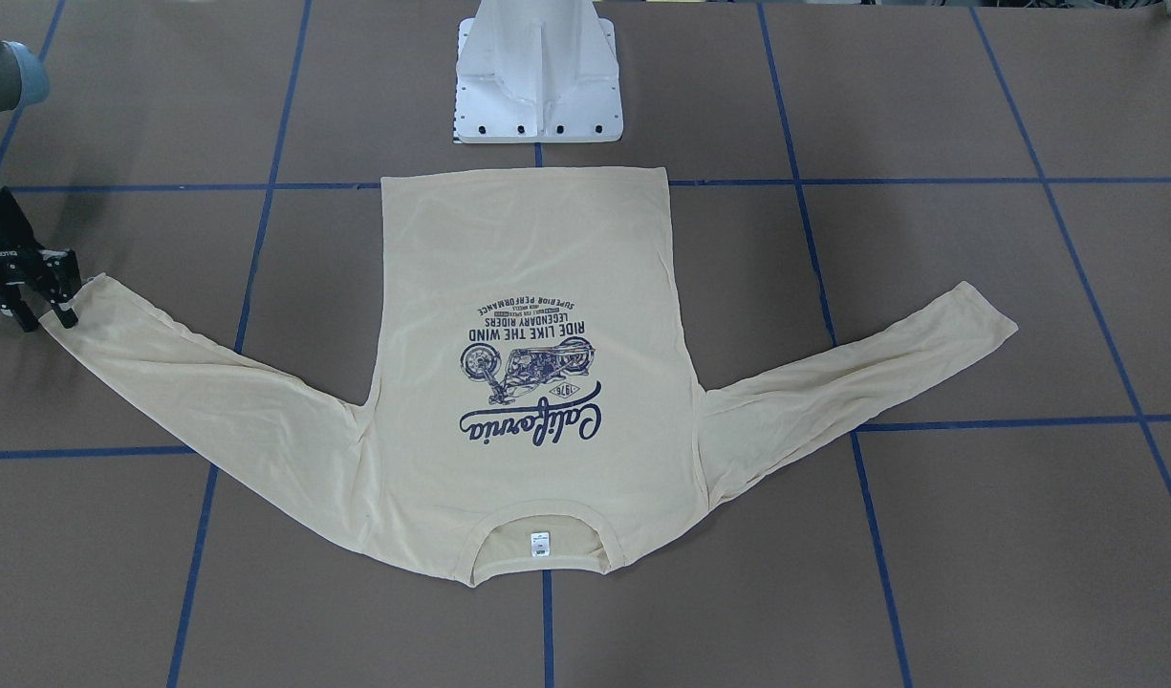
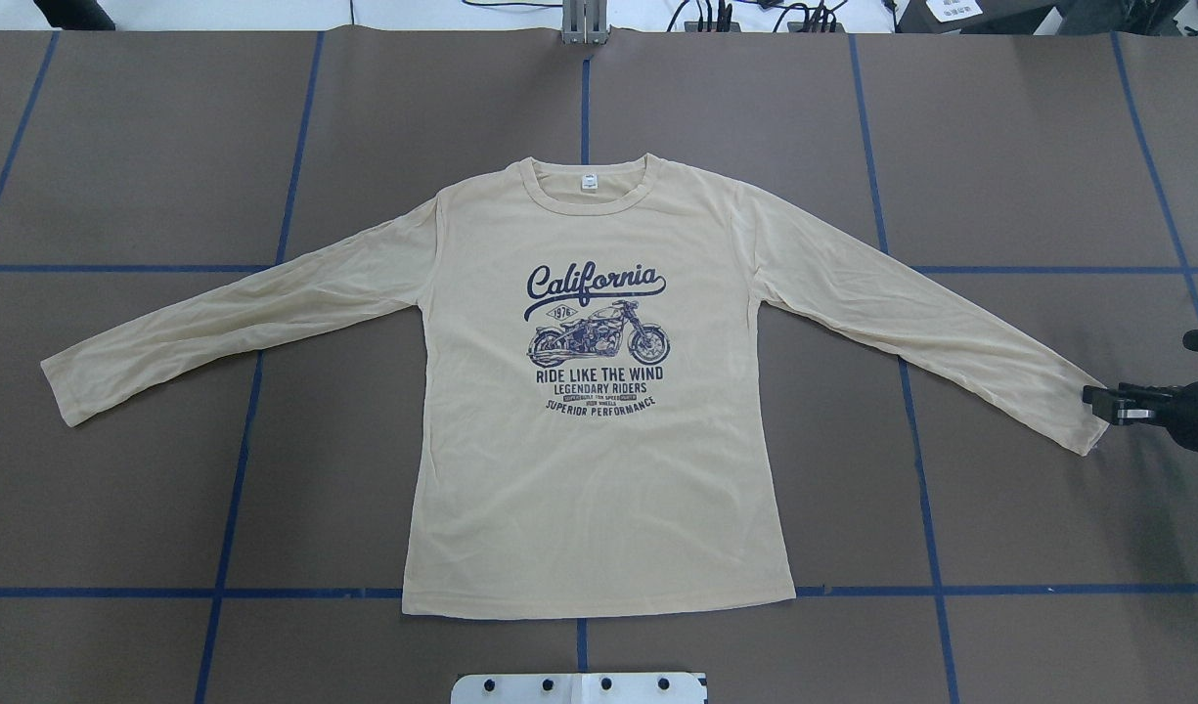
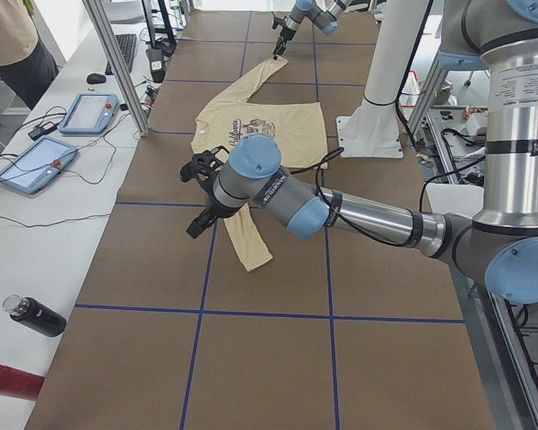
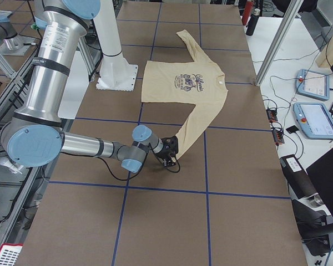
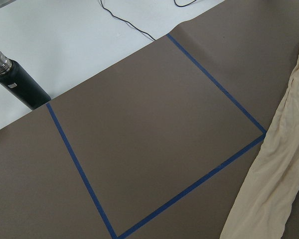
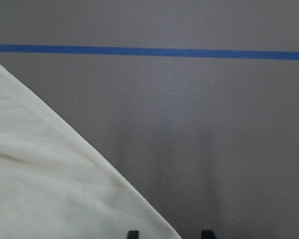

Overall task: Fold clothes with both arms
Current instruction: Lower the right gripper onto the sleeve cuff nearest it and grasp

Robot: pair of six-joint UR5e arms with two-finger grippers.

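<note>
One cream shirt (image 2: 599, 469) flat (print up); right hand (image 1: 50, 321) closing on a cuff; left hand (image 3: 195, 197) unclear.

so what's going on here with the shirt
A cream long-sleeved shirt lies flat and print-up on the table, sleeves spread, nothing folded yet. The right gripper is closing on one sleeve's cuff. The left gripper is raised off the table near the other cuff; I cannot tell whether it is open.

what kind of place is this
Probably a robotics lab: left arm and right arm over a table gridded in blue tape, teach pendants on a side bench.
</note>
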